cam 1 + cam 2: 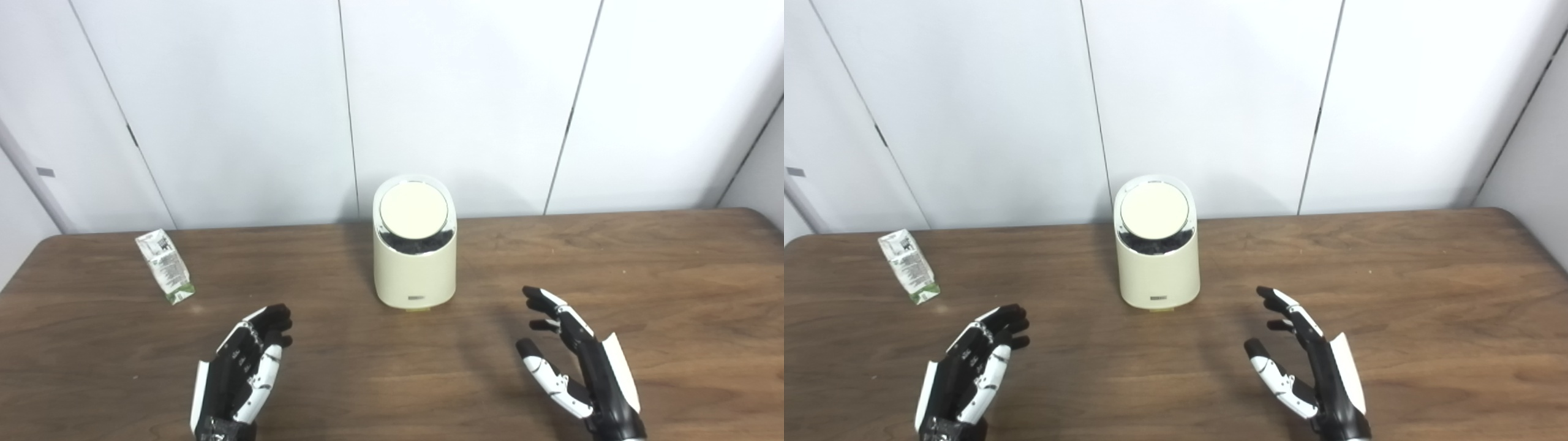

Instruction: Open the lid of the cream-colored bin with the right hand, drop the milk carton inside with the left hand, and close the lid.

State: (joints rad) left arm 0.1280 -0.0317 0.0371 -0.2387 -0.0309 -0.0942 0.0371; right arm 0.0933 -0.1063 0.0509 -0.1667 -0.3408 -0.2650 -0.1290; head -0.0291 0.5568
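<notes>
- Cream-colored bin [415,257]: upright at frame centre on the wooden table [643,275], round lid [413,210] tilted up and open.
- Milk carton [164,266]: lying flat at mid-left of frame, well apart from the bin.
- Left hand [242,367]: lower left, released, fingers loosely curled, holding nothing.
- Right hand [576,361]: lower right, released, fingers spread, holding nothing.

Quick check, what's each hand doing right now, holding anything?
Left hand: open, fingers loosely curled, holding nothing.
Right hand: open, fingers spread, holding nothing.
</notes>
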